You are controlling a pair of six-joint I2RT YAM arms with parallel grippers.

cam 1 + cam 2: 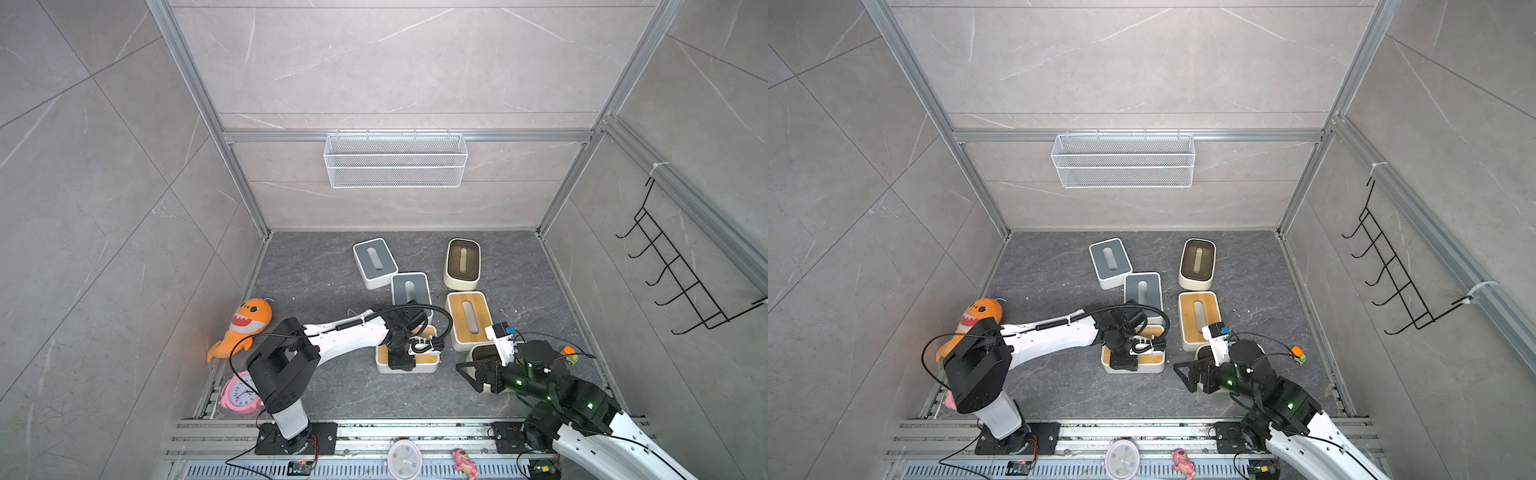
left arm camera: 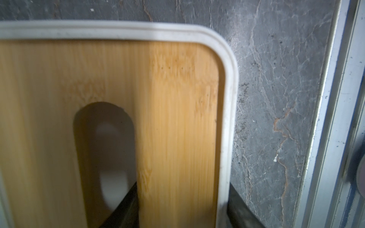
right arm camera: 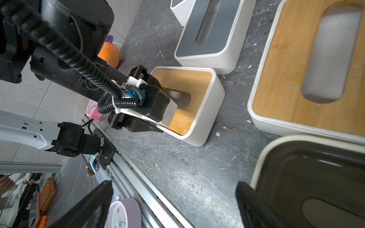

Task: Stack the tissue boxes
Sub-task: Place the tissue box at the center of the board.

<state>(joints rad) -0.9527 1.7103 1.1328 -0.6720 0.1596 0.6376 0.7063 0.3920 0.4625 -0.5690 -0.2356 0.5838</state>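
Bamboo box [image 3: 205, 110]: we see left gripper [image 2: 181, 209] pinching its wall, wrist bent down | right gripper [image 3: 171, 205]: jaws spread, arm folded, beside brown box [image 3: 316, 177].

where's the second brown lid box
In a top view the cream brown-lidded box sits front right, mostly hidden under the right arm, on the robot's side of a bamboo-lidded box.

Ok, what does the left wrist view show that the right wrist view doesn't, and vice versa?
Left wrist only: fingers clamped across lid and wall, one inside the slot. Right wrist only: the left gripper from outside, a grey-lidded box, second bamboo box, brown-lidded box, open right gripper. Both: the gripped bamboo box on the dark floor.
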